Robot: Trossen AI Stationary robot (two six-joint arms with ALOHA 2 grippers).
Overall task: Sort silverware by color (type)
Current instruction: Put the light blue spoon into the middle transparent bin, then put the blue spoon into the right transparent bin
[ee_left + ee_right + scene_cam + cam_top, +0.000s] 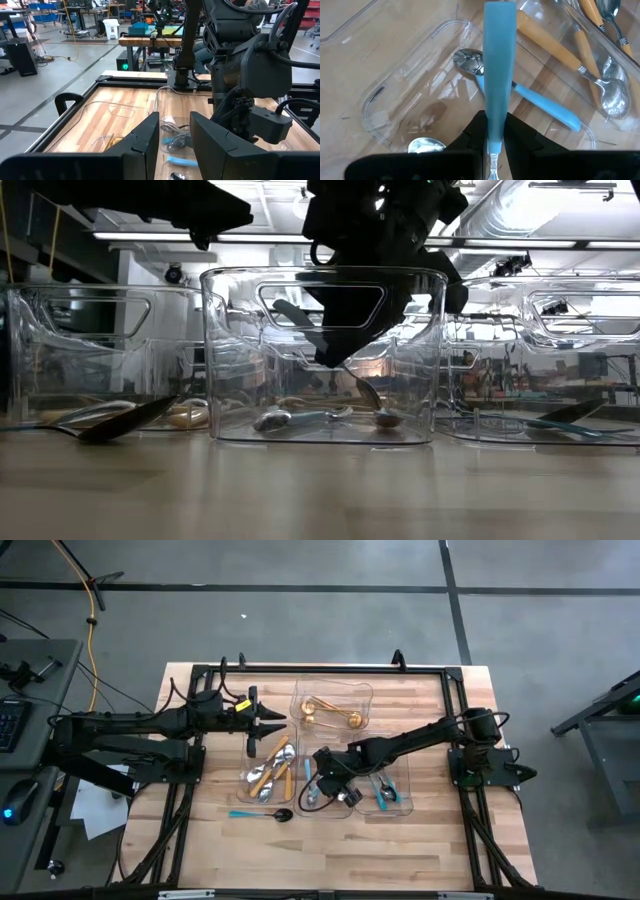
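Observation:
My right gripper reaches down into the middle clear tray and is shut on a light-blue-handled spoon. Another light-blue spoon lies flat on that tray's floor. Orange-handled pieces lie in the tray to its left. Gold pieces sit in the far tray, and teal-handled ones in the right tray. A dark spoon with a teal handle lies on the bare table near the front. My left gripper hovers open above the table's left part, holding nothing. My right gripper pinches the spoon between its two fingers at the lower end of the blue handle, where the metal neck begins. The fingers slant down from the table's right side. The spoon is tilted, with its handle rising past the fingers and its bowl end low at the tray floor.
Several clear trays stand together mid-table, their upright walls around my right gripper. Bare wood lies in front of the trays. A black frame edges the table.

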